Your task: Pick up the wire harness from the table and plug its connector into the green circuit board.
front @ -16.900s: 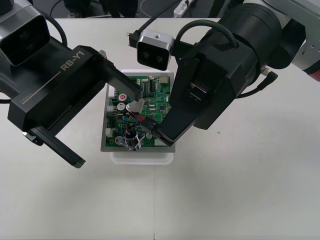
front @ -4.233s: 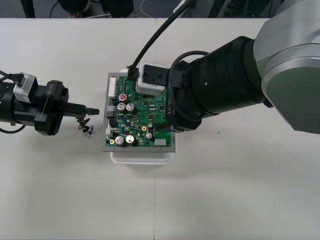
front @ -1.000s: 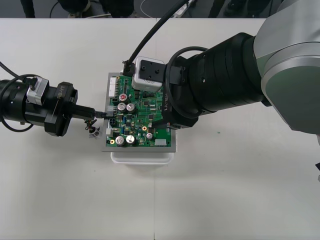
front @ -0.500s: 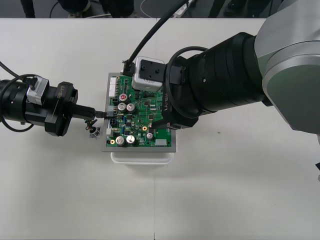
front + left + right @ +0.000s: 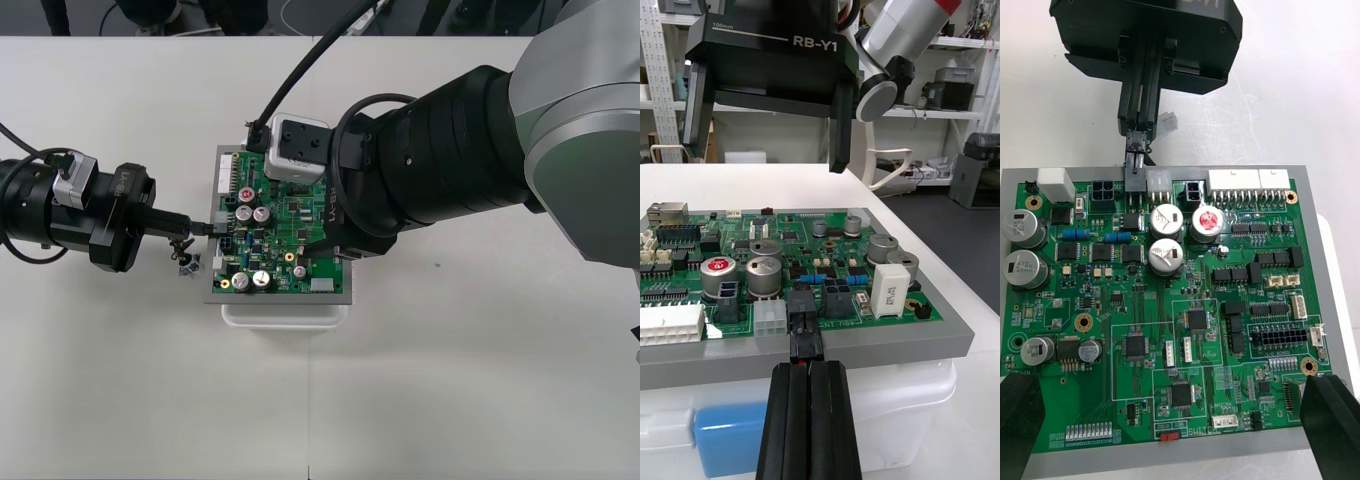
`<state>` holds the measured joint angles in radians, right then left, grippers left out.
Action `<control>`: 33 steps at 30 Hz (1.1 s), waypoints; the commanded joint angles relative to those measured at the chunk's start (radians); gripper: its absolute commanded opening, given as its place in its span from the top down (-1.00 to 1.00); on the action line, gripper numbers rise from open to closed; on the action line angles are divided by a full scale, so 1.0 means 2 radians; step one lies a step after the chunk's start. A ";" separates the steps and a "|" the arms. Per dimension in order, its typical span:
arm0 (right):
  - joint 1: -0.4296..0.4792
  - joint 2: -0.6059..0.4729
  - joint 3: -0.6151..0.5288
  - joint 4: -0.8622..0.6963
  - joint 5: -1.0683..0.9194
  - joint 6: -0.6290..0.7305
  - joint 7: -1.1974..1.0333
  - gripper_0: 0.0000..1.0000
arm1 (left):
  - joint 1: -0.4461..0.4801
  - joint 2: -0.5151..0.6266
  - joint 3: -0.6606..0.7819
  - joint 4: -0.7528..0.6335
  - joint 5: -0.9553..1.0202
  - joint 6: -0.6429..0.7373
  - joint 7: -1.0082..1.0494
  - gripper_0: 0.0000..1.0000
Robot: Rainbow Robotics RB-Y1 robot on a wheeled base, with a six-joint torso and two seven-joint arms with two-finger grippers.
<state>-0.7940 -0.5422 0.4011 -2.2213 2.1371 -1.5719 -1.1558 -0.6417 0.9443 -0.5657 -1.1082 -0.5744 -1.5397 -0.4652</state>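
Plug (image 5: 806,346) pinched in left jaws, touching green circuit board (image 5: 1225,315) at its edge; right jaws open above board

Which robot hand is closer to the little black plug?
Left. The left gripper is shut on the black plug at the green circuit board's edge; the right gripper stands open above the board, apart from the plug.

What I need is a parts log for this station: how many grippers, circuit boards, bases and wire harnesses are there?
Grippers: 2 (left gripper, right gripper)
Green circuit board: 1
White base: 1
Wire harness: 1
Total: 5
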 commanded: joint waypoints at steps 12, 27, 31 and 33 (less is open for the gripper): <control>0.004 0.006 -0.015 -0.017 -0.002 0.001 0.025 -1.00 | -0.025 -0.013 0.001 -0.010 0.010 -0.016 -0.019 1.00; 0.004 0.006 -0.015 -0.017 -0.002 0.001 0.026 -1.00 | -0.025 -0.015 0.001 -0.006 0.014 -0.016 -0.020 1.00; 0.004 0.006 -0.015 -0.017 -0.003 0.001 0.026 -1.00 | -0.025 -0.014 0.001 -0.006 0.014 -0.016 -0.021 1.00; 0.004 0.006 -0.015 -0.017 -0.003 0.001 0.026 -1.00 | -0.025 -0.015 0.001 -0.006 0.013 -0.016 -0.021 1.00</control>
<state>-0.7932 -0.5422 0.4011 -2.2214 2.1371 -1.5719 -1.1557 -0.6418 0.9415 -0.5657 -1.1066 -0.5680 -1.5397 -0.4652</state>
